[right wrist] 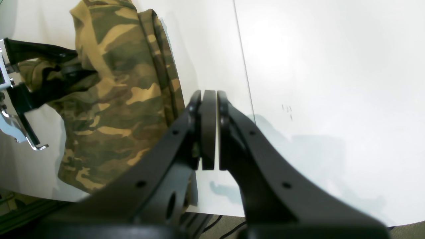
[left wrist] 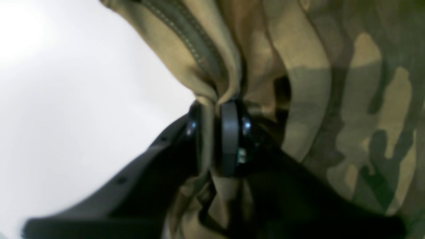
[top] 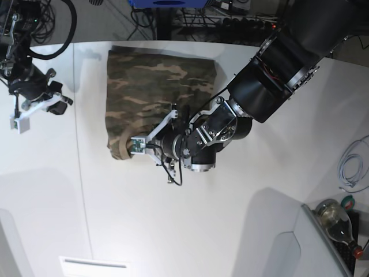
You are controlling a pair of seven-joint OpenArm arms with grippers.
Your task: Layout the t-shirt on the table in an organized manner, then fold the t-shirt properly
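From the base view I see the t-shirt, in camouflage print, lying folded into a compact block on the far-left part of the white table. Its long axis runs from the far edge of the table toward me.

My left gripper sits at the near-left corner of that block, reaching in from the right. In the left wrist view, the left gripper has a bunched fold of tan and olive cloth pinched between its pads, with a stitched hem running up and away from the pinch. The jaws stand slightly apart with cloth filling the gap, so I judge it is holding the shirt, though perhaps loosely.

My right gripper is well to the left of the shirt, above bare table and touching nothing. In the right wrist view, the right gripper has its pads pressed together and is empty.

The left arm is the nearer one and already at the cloth; the rest of the shirt lies away from it toward the far edge.

Only the left wrist view shows cloth between the pads. The right wrist view shows the folded block side-on with the left gripper at its end. Only the base view shows both arms and the full outline.
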